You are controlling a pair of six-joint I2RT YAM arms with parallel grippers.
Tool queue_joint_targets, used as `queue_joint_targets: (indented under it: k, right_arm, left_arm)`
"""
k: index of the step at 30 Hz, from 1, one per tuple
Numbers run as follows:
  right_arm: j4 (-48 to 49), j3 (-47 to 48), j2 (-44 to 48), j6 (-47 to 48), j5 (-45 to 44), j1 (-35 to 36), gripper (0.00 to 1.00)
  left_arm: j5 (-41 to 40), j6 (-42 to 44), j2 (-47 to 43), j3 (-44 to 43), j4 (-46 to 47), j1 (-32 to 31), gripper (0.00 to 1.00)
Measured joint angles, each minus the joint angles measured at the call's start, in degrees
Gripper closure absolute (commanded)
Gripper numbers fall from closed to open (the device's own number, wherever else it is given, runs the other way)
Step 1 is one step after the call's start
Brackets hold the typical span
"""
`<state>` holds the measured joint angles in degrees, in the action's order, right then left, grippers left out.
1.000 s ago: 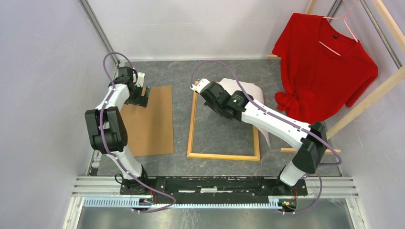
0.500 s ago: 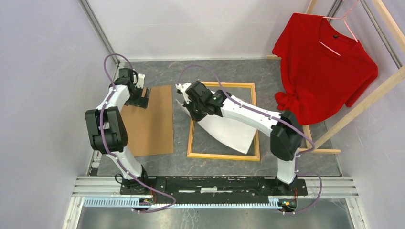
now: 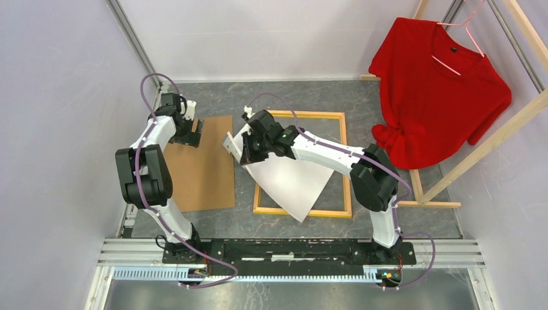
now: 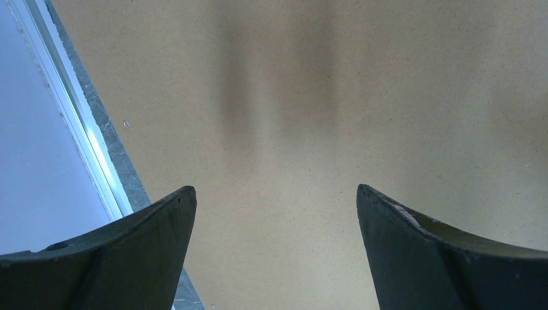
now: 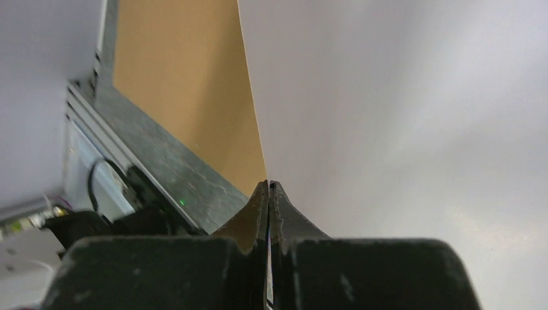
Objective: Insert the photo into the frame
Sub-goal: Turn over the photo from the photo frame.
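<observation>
The frame [image 3: 347, 161] lies flat on the grey table, its light wood side up. My right gripper [image 3: 244, 147] is shut on the upper left edge of the photo [image 3: 287, 181], whose plain white back faces the camera. The photo hangs curved and tilted over the frame's left half, its lower corner reaching past the frame's near rail. In the right wrist view the white sheet [image 5: 400, 110] fills the right side and the closed fingertips [image 5: 267, 187] pinch its edge. My left gripper [image 3: 196, 134] is open and empty, just above the brown backing panel [image 3: 203, 168].
The brown backing panel [image 4: 310, 97] lies left of the frame and fills the left wrist view. A red shirt [image 3: 439, 90] hangs on a wooden rack [image 3: 491, 139] at the back right. A metal rail [image 3: 291, 248] runs along the near edge.
My right gripper has carried the photo leftward, from over the frame's right side to over the frame's left side. The photo now hangs lower and further forward. The left arm has not moved.
</observation>
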<state>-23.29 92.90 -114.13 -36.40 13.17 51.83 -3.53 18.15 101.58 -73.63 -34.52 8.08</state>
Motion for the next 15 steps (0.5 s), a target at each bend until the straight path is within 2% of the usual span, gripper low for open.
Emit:
queue_joint_targets:
  k: [3, 7, 15]
  right_arm:
    - [2.89, -0.15, -0.04, -6.01, -3.17, -0.13, 1.00]
    - [6.40, -0.52, 0.00, -13.44, -12.33, 0.15, 1.00]
    - [8.09, -0.92, 0.00, -22.82, -28.20, 2.45, 1.00]
  left_arm:
    - [0.02, 0.00, 0.00, -0.02, -0.04, 0.20, 0.00]
    - [0.17, 0.00, 0.00, -0.72, -0.20, 1.20, 0.00]
    - [0.50, 0.00, 0.00, -1.01, -0.24, 2.14, 0.00]
